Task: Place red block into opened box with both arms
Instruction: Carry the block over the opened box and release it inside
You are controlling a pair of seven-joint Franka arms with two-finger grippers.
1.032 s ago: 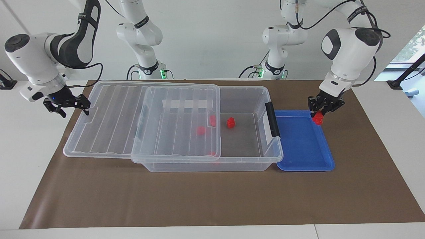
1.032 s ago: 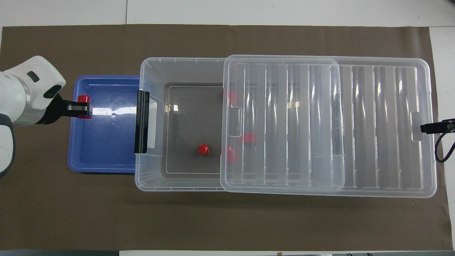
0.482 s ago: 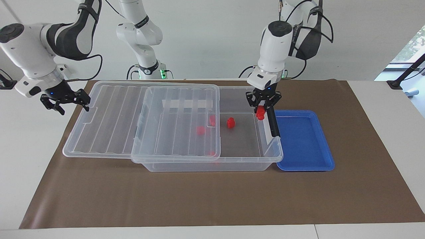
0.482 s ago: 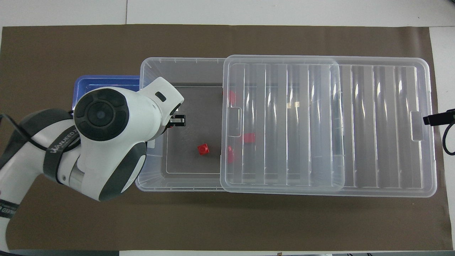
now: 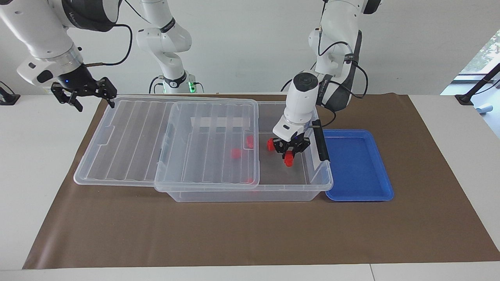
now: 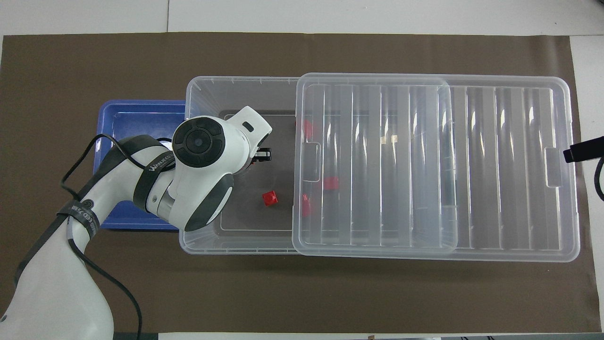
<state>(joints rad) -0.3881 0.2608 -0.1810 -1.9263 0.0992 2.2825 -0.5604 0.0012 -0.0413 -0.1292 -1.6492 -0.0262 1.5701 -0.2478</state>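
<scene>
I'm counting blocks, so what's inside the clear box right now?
In the box one red block lies uncovered; three more show through the lid. The left gripper holds another inside. The arm hides part of the floor.

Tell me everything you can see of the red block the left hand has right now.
The red block is small, bright red and looks plastic; its shape is unclear. It hangs pinched in the left hand, which is shut on it and lowered inside the open end of the clear box. It appears just above the box floor, touching only the hand. In the overhead view the arm nearly hides it.
</scene>
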